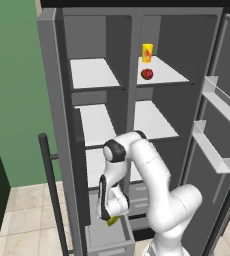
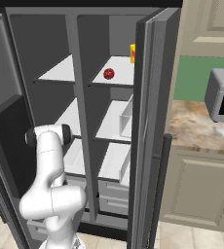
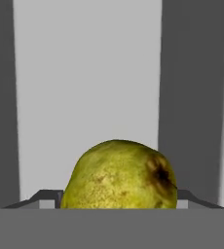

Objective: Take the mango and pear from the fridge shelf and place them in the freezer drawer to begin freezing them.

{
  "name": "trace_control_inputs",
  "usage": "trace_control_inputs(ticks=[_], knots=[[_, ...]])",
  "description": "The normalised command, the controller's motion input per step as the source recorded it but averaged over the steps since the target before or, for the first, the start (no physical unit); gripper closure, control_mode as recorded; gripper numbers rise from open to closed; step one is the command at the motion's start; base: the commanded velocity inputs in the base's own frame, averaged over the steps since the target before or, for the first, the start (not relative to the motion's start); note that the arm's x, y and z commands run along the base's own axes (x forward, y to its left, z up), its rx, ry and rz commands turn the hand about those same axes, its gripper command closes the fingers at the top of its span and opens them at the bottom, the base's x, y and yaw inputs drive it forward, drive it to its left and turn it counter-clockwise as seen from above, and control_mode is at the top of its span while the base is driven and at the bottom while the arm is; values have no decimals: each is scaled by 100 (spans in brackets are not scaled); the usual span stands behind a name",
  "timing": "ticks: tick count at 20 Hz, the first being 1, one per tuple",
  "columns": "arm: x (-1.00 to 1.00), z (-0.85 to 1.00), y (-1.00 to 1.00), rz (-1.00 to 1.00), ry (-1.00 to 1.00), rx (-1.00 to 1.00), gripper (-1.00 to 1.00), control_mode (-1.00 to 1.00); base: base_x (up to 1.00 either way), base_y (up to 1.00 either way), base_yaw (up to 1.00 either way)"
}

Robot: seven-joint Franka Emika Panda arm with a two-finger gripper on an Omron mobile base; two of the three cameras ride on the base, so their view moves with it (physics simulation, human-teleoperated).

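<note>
Your pear [image 3: 119, 175] sits between the gripper [image 3: 119, 202] tips in the hand view, its rounded bulk toward the camera and a dark bruise on its right side; its long axis seems to run roughly along the gripper, though the stalk end cannot be made out. The tips flank it on both sides, held apart by the fruit and clamped against it. Behind it that view gives you a pale grey floor between two dark walls, the inside of the drawer [image 3: 84, 87].

From the left base view you see what the hand view cannot: the gripper [image 1: 112, 219] points down, low at the open drawer [image 1: 107, 239] at the fridge's foot, with a sliver of the yellow-green pear [image 1: 112, 220] showing under the hand, above the drawer's mouth. Whether it touches the drawer you cannot tell.

The mango [image 1: 147, 74] lies on the upper right shelf [image 1: 169, 75], just in front of a yellow carton [image 1: 147, 52]. The right base view shows you the mango [image 2: 108, 73] on that shelf [image 2: 121, 73], with the carton [image 2: 132, 53] partly hidden behind the door edge.
</note>
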Motion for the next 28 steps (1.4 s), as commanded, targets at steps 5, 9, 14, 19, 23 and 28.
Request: trace_control_inputs(ticks=[5, 9, 14, 19, 23, 28], knots=[[35, -33, 15, 0, 0, 0, 100, -100, 0, 0, 0], [49, -45, 0, 0, 0, 0, 100, -100, 0, 0, 0], [51, -49, 6, 0, 3, 0, 100, -100, 0, 0, 0], [41, -51, 6, 0, 6, 0, 100, -100, 0, 0, 0], [9, -68, 0, 0, 0, 0, 100, -100, 0, 0, 0], [0, -53, 0, 0, 0, 0, 100, -100, 0, 0, 0]])
